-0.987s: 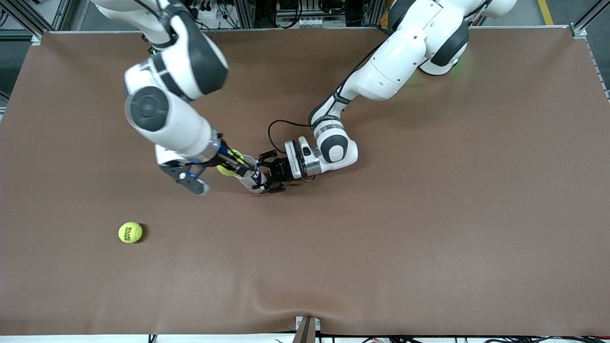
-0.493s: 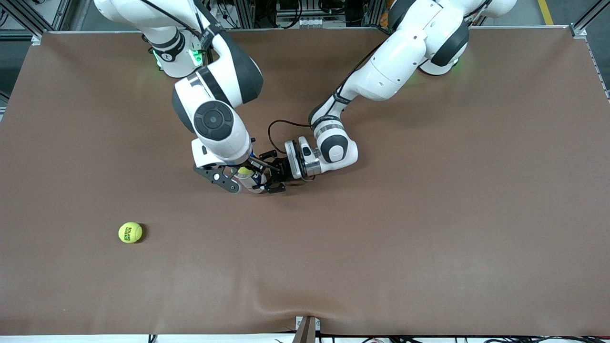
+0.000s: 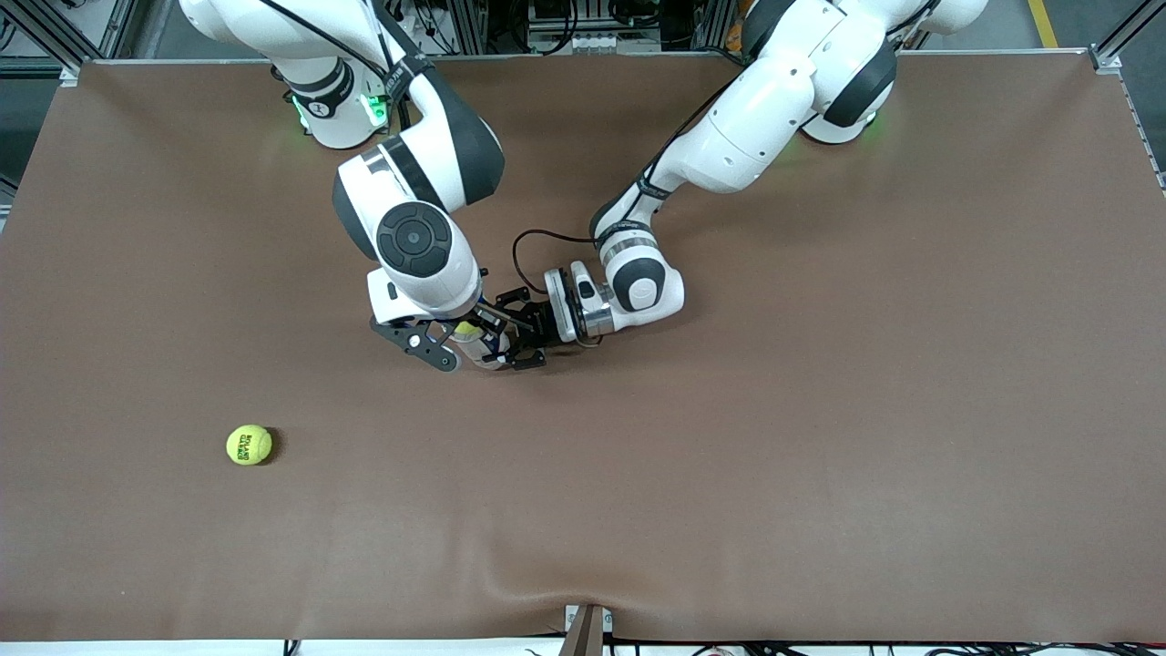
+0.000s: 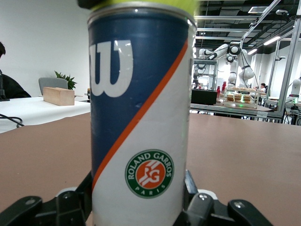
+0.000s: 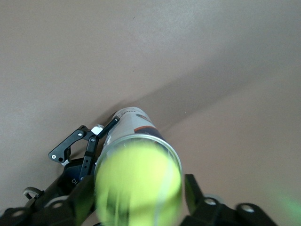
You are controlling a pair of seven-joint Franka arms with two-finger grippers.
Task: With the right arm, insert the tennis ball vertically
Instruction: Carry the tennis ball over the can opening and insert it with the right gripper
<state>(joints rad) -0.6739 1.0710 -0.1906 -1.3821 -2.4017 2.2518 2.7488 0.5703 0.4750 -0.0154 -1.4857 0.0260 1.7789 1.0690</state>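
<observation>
A second tennis ball [image 3: 249,445] lies alone on the brown table cover [image 3: 820,456], toward the right arm's end.

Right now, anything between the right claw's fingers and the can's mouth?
Only the tennis ball, at the can's mouth. Right wrist view shows it; right claw is above, left claw grips the can.

Your right arm [image 3: 414,228] drops in from its base at 11 o'clock, wrist pointing straight down, and the right gripper [image 3: 455,339] hangs at table centre, fingers [image 5: 82,200] spread apart. Your left arm [image 3: 729,137] comes from 1 o'clock, forearm low and level, left gripper [image 3: 515,333] clamped sideways.
</observation>
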